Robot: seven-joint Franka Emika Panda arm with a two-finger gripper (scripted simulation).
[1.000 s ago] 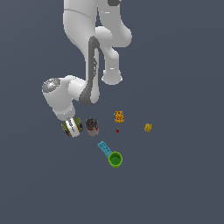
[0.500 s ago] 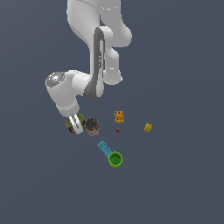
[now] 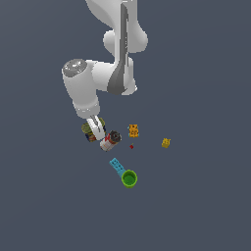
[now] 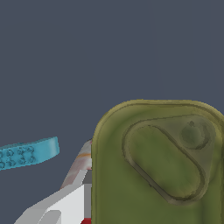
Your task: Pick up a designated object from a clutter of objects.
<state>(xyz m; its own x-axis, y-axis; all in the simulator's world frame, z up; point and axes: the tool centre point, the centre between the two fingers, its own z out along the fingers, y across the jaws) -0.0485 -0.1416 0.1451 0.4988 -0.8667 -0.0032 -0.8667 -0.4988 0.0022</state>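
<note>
desk: plain grey, small clutter
tin: held in claw, can touching beside
claw state: closed on tin
advice: keep hold of tin, avoid can

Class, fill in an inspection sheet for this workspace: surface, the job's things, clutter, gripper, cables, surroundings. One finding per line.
Surface: plain dark grey floor, no marks seen.
Job's things: tin with olive-green top is held in the gripper; in the exterior view it is mostly hidden behind the gripper.
Clutter: small can lying on its side beside the tin; green cup; blue studded block; two orange-yellow blocks; tiny red bit.
Gripper: gripper holding the tin; its fingers are closed on it.
Cables: nothing seen.
Surroundings: nothing seen beyond the white arm.
</note>
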